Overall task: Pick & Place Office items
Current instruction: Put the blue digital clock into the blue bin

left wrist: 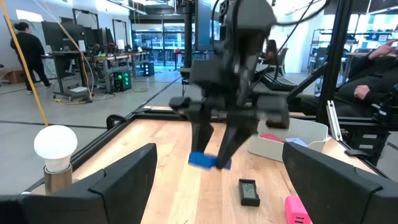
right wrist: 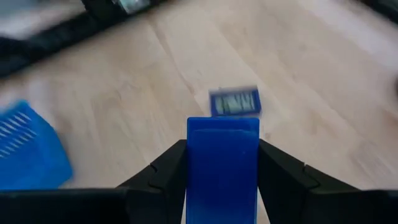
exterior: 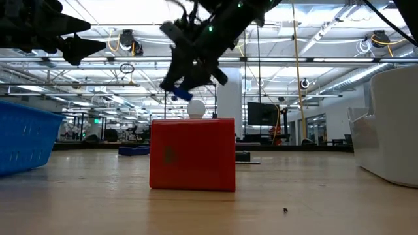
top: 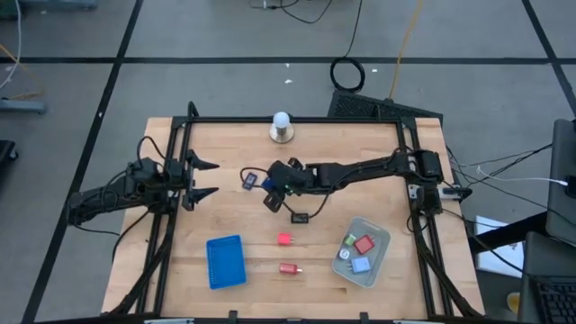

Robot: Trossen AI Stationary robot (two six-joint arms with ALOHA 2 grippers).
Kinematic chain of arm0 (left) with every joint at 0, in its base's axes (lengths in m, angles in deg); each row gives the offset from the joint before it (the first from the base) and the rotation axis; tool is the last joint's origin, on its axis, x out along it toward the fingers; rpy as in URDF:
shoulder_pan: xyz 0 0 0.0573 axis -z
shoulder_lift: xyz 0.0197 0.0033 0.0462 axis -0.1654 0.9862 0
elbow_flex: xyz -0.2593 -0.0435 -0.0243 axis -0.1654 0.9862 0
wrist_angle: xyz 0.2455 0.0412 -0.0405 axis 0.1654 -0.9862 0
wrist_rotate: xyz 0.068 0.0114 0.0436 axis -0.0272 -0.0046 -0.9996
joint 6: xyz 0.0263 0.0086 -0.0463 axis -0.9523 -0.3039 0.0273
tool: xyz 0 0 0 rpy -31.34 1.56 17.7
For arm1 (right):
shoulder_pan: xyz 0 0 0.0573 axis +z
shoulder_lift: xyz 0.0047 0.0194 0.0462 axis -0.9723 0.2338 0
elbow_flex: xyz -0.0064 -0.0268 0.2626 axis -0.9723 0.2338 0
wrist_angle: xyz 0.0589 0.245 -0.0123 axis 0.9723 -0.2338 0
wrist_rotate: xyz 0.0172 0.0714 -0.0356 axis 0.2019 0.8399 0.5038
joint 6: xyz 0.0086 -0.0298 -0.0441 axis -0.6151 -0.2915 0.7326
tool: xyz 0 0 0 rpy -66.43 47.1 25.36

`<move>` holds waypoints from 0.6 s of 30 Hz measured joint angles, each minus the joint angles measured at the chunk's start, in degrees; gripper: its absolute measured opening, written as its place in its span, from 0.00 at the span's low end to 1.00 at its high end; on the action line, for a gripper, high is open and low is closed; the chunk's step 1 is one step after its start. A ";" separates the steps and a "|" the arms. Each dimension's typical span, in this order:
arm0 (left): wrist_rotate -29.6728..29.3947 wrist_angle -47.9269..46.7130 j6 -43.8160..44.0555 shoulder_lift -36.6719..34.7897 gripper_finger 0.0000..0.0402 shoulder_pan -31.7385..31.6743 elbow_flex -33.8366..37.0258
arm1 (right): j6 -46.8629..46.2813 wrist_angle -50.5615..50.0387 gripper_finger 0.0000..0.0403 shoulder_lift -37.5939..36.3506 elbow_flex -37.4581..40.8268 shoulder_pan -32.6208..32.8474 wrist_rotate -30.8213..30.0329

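My right gripper (top: 269,191) is over the middle of the table, shut on a blue block (right wrist: 222,162). Below it on the wood lies a small dark piece with a blue label (right wrist: 234,102). A black rectangle (top: 300,217), a pink block (top: 284,238) and a red piece (top: 289,268) lie flat nearer the table's near edge. The large red block (exterior: 192,154) fills the middle of the low view. My left gripper (top: 209,178) waits open at the left side, pointing toward the right arm. My right gripper pinches the blue block (left wrist: 208,160) between its two fingers, one on each long side (right wrist: 193,162). The fingers (left wrist: 202,134) slant down from the table's right side. The block's free end sticks out past the fingertips, and it hangs lifted clear of the table (exterior: 177,96).
A flat blue tray (top: 225,261) sits near the near-left edge. A grey-white bin (top: 371,236) at the near right holds red and light-blue pieces. A white ball on a metal base (top: 282,126) stands at the far edge. People show in the room beyond.
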 joint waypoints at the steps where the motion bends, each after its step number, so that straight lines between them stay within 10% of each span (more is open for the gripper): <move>1: -0.02 0.00 0.02 0.00 0.87 -0.02 0.00 | 0.18 0.32 0.37 -0.25 -0.16 0.14 -0.04; 18: -0.02 0.00 0.00 0.00 0.87 -0.02 0.00 | 7.73 6.80 0.37 -5.25 -0.10 2.90 0.03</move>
